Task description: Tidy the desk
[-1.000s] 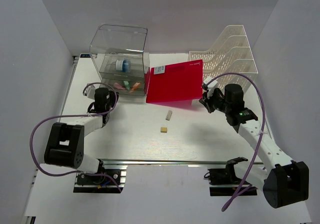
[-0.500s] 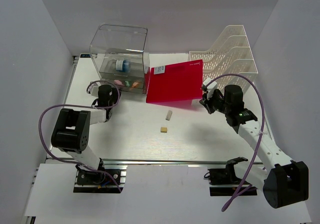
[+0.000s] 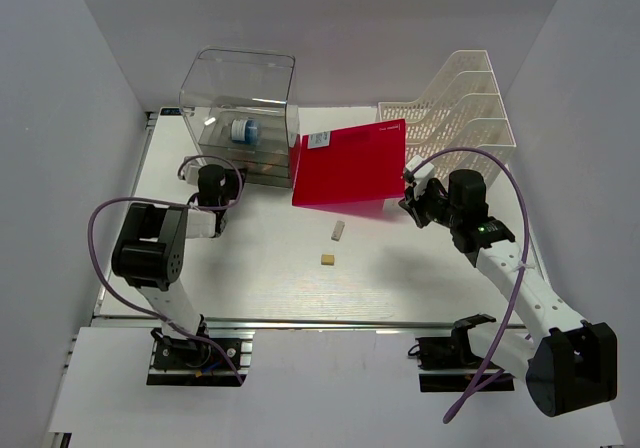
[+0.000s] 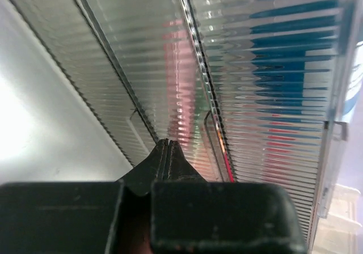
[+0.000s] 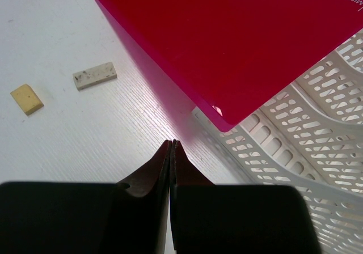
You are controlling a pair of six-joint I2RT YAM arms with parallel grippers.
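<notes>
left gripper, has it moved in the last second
Yes. In the top view the left gripper has shifted up toward the clear drawer box, which stands fixed, and is now close at its front.

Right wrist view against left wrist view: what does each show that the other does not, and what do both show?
Only right wrist: a white block and a yellow block. Only left wrist: the ribbed clear drawer box, blue and pink blurred inside. Both: shut fingers, of the right gripper and the left gripper, the white desk, the red folder and the white mesh rack.
</notes>
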